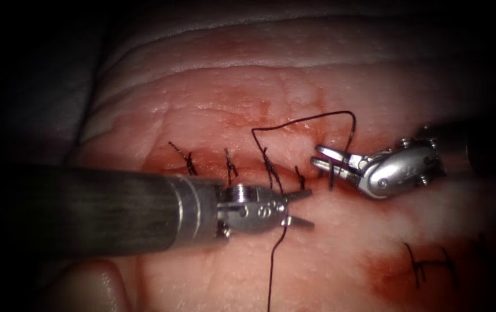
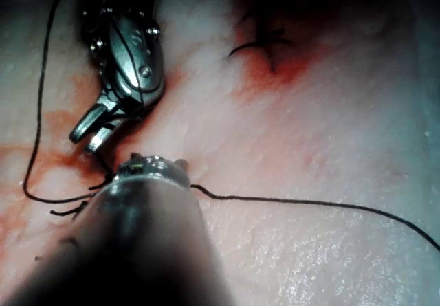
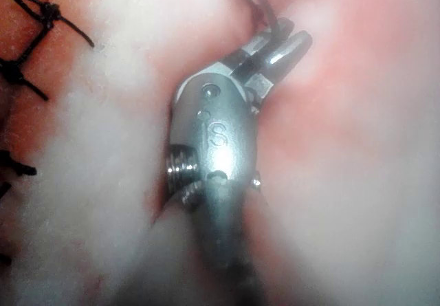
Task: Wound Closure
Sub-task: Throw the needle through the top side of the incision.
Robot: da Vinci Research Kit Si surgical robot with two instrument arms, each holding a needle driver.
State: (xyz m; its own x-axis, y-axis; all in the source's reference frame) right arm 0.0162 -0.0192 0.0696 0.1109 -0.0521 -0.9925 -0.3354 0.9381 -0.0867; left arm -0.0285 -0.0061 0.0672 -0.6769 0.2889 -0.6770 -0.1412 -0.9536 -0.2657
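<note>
The tissue point(image 1: 340, 248) carries a row of dark stitches point(image 1: 230, 164) along the cut. My left tool point(image 1: 301, 208) comes in from the left and lies just below the stitch row, jaws open and holding nothing. Its wrist point(image 2: 151, 175) sits to the left of the right tool point(image 2: 96, 130). My right tool point(image 1: 326, 158) is at the right end of the row, jaws closed on the thread point(image 1: 317, 118), with a short dark piece crossing them. That thread arcs from a middle stitch up and over to these jaws point(image 3: 278, 48). Another strand point(image 1: 271, 271) runs down past the left tool. I cannot make out the needle.
A second group of dark stitches point(image 1: 427, 263) sits in a patch of red fluid at the lower right, also seen as stitches point(image 2: 265, 41) in the left wrist view. Red fluid point(image 1: 225, 115) stains the tissue around the cut. Knotted stitches point(image 3: 31, 17) lie beside the right tool.
</note>
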